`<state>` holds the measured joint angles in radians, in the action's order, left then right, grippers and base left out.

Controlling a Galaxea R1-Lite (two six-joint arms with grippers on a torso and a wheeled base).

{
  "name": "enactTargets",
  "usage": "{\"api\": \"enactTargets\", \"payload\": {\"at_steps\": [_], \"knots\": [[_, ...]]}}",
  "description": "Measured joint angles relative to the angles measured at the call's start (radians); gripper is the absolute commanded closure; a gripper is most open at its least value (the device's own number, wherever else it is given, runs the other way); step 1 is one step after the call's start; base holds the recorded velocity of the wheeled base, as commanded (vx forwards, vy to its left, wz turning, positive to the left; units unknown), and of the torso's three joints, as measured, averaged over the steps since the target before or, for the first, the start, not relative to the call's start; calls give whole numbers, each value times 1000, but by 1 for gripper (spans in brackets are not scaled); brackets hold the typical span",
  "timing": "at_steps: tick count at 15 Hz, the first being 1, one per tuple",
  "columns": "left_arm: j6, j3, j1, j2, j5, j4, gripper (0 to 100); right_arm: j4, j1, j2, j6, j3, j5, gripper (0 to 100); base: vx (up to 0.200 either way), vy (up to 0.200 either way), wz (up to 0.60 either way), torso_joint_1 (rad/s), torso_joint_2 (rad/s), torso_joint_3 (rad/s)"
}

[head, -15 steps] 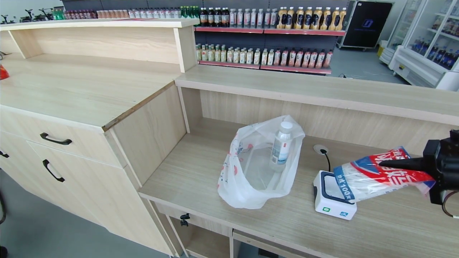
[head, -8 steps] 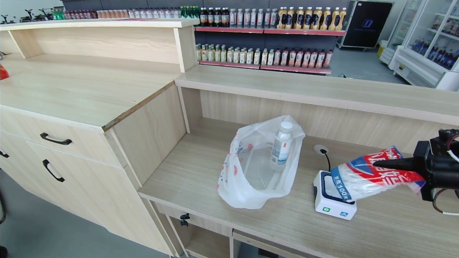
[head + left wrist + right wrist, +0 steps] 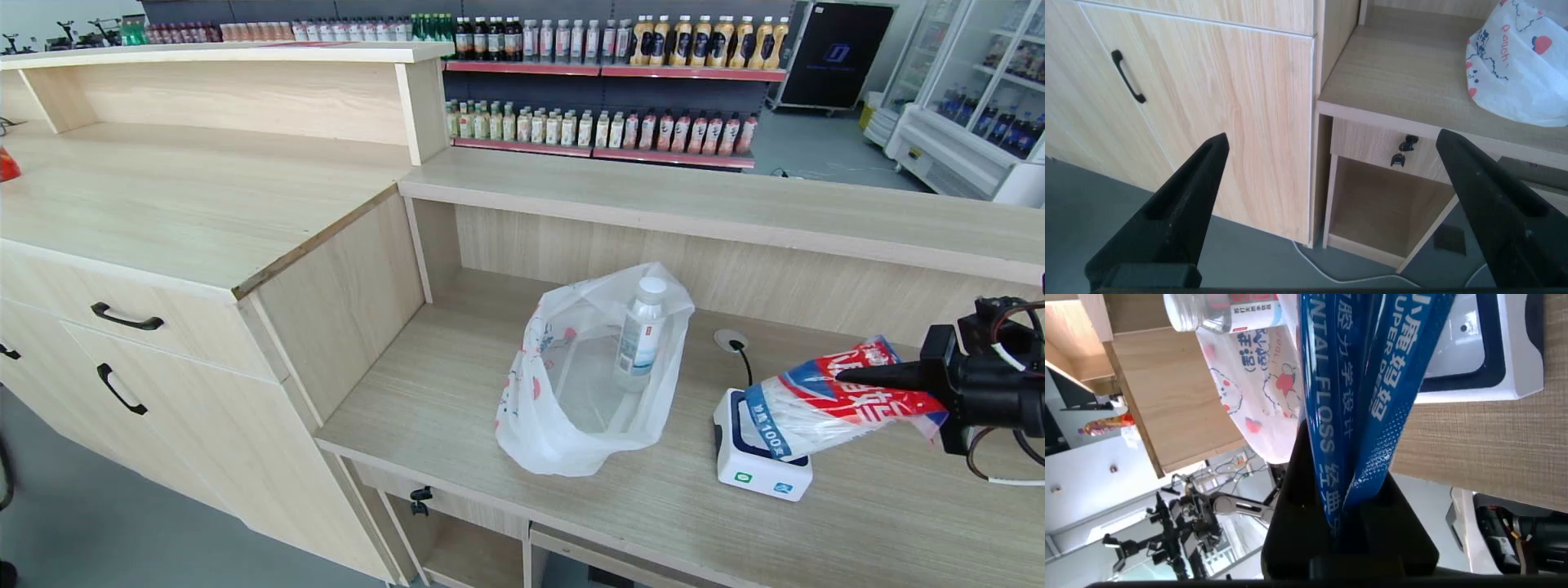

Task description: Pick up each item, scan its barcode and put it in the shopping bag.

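Head view: right gripper (image 3: 849, 377) clamps red-blue-white plastic packet (image 3: 808, 400), long axis leading from jaws over white box scanner (image 3: 755, 472); translucent shopping bag (image 3: 555, 408) beyond free end. Left gripper (image 3: 1333, 139) agape, farther.

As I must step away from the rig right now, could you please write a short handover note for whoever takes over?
Grippers: the left gripper is open and empty, raised in front of the counter. The right gripper is shut on the packet, whose end is over the scanner.
Done: the bottle stands in the shopping bag on the counter.
To do: scan the packet, then put it in the shopping bag.
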<state>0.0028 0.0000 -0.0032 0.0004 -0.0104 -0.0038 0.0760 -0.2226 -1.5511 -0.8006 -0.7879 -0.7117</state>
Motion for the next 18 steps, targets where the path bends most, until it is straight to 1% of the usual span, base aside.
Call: {"api": "enactTargets", "payload": {"at_steps": [4, 8, 12, 13, 14, 16, 18], "knots": [[0, 0, 0, 0, 0, 0, 0, 44, 26, -28, 0, 0, 0, 100, 0, 0, 0, 0, 0, 0], [0, 0, 0, 0, 0, 0, 0, 48, 59, -39, -1, 0, 0, 100, 0, 0, 0, 0, 0, 0], [0, 0, 0, 0, 0, 0, 0, 71, 70, -35, 13, 0, 10, 100, 0, 0, 0, 0, 0, 0], [0, 0, 0, 0, 0, 0, 0, 96, 68, -28, 85, 7, 31, 100, 0, 0, 0, 0, 0, 0], [0, 0, 0, 0, 0, 0, 0, 124, 59, -18, 252, 21, 67, 100, 0, 0, 0, 0, 0, 0], [0, 0, 0, 0, 0, 0, 0, 180, 23, 6, 658, 61, 147, 100, 0, 0, 0, 0, 0, 0], [0, 0, 0, 0, 0, 0, 0, 243, -49, 44, 1052, 106, 194, 100, 0, 0, 0, 0, 0, 0]]}}
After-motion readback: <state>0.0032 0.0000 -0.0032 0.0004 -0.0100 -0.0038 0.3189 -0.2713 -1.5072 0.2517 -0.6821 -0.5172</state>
